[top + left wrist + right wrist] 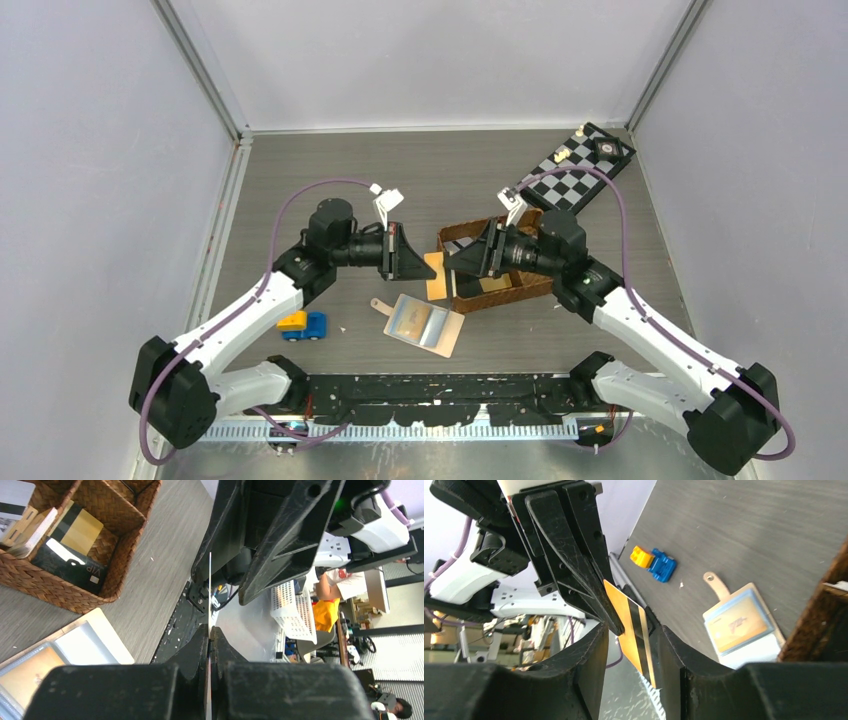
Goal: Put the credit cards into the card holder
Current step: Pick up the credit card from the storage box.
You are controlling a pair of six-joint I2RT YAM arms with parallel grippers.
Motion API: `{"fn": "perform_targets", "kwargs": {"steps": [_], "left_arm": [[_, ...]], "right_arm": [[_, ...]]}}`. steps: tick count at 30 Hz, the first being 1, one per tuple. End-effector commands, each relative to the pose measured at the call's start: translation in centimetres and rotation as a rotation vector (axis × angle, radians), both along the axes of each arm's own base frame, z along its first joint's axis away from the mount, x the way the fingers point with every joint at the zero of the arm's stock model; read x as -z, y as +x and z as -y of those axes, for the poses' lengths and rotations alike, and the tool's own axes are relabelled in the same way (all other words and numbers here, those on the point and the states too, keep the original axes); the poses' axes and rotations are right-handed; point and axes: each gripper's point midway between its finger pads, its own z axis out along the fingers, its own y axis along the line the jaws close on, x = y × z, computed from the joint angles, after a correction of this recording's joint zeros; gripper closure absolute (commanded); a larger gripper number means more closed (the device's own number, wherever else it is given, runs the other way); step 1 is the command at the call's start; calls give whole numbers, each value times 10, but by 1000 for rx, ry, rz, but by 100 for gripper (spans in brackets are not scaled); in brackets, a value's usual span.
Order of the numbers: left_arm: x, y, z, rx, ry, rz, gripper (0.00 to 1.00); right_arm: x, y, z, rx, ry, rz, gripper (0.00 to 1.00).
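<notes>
Grey wood-grain desk point(330, 180), pale walls point(100, 150); left hand point(431, 267) grasps yellow-tan card point(630, 627); right hand point(452, 262) released astride it; card holder point(425, 325) lies open at its 6 o'clock.

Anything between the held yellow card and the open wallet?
Nothing visible. The yellow striped card in the left gripper hangs beyond the open beige folding wallet; only the open fingers of the right gripper flank it.

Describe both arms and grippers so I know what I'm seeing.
They match: the left arm and right arm have white links, black joints and a purple cable looping to the wrist. The left gripper and right gripper are black, with tapering wedge-shaped fingers.
</notes>
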Motion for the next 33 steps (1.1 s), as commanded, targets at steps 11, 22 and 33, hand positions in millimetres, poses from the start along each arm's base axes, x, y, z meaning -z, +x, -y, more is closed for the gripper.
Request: {"fn": "perform_targets", "kwargs": {"steps": [11, 22, 33], "left_arm": [[-16, -11, -4, 56, -38, 78, 100], [1, -7, -6, 18, 4, 54, 90], [91, 22, -72, -318, 492, 31, 27]], "right_arm": [[-8, -24, -13, -148, 168, -52, 71], [16, -29, -8, -120, 197, -116, 100], [92, -15, 23, 242, 10, -343, 100]]}}
